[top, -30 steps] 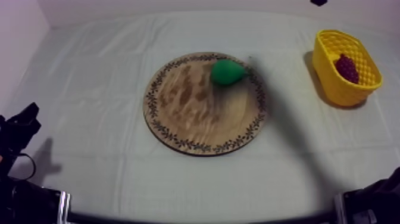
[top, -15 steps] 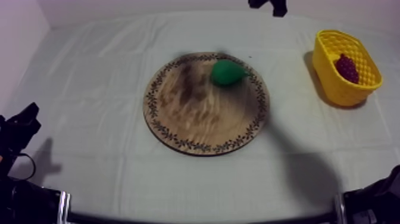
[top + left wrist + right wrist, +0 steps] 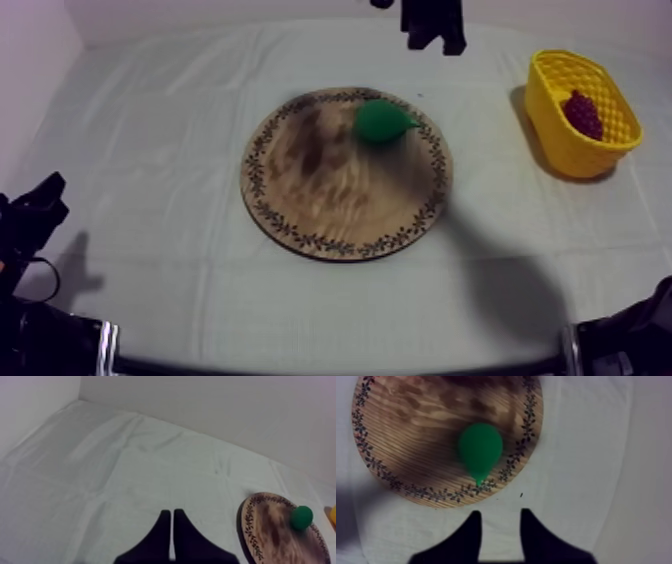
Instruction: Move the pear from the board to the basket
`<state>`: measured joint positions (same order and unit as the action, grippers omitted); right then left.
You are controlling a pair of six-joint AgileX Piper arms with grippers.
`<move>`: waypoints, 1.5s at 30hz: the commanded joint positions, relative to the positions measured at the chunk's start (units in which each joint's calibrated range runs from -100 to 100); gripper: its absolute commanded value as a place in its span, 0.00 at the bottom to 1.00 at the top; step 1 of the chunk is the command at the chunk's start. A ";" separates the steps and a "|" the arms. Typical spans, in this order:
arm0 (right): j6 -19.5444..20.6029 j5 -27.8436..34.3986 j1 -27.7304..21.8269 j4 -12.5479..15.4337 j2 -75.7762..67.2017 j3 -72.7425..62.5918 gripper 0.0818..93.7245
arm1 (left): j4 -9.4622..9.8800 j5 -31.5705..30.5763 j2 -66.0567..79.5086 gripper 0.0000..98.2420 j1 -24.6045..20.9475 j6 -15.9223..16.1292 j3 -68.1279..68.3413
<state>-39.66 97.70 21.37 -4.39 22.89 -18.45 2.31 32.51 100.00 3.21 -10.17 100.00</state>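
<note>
A green pear (image 3: 382,120) lies on the round wooden board (image 3: 330,190), near its far right rim. My right gripper (image 3: 436,44) hangs above the cloth just beyond the board's far edge. In the right wrist view its fingers (image 3: 470,532) stand apart with nothing between them, and the gripper (image 3: 500,526) is a short way off the pear (image 3: 480,449) and the board (image 3: 411,436). My left gripper (image 3: 45,196) rests at the table's left front. In the left wrist view it (image 3: 171,535) forms a narrow wedge, far from the board (image 3: 272,531) and pear (image 3: 302,517).
The yellow basket (image 3: 560,135) stands at the far right of the table with a bunch of grapes (image 3: 582,113) inside. Bare cloth lies between the board and the basket. A wall runs along the back and left.
My right gripper has come into the top view from the far edge, moving toward the board. Its shadow has shifted over the board. Pear, basket and left arm have not moved.
</note>
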 commanded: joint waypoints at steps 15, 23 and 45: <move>-1.64 -0.11 0.97 0.61 0.67 1.53 0.67 | 0.01 -0.01 0.00 0.00 0.02 -0.01 0.00; -0.30 -0.71 1.56 1.30 4.49 1.81 0.68 | 0.01 -0.01 0.00 0.00 0.02 -0.01 0.00; 2.25 -3.98 0.72 0.46 23.15 -6.10 0.65 | 0.01 -0.01 0.00 0.00 0.02 -0.01 0.00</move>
<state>-37.42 93.84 22.12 -3.83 45.38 -24.56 2.31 32.51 100.00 3.21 -10.17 100.00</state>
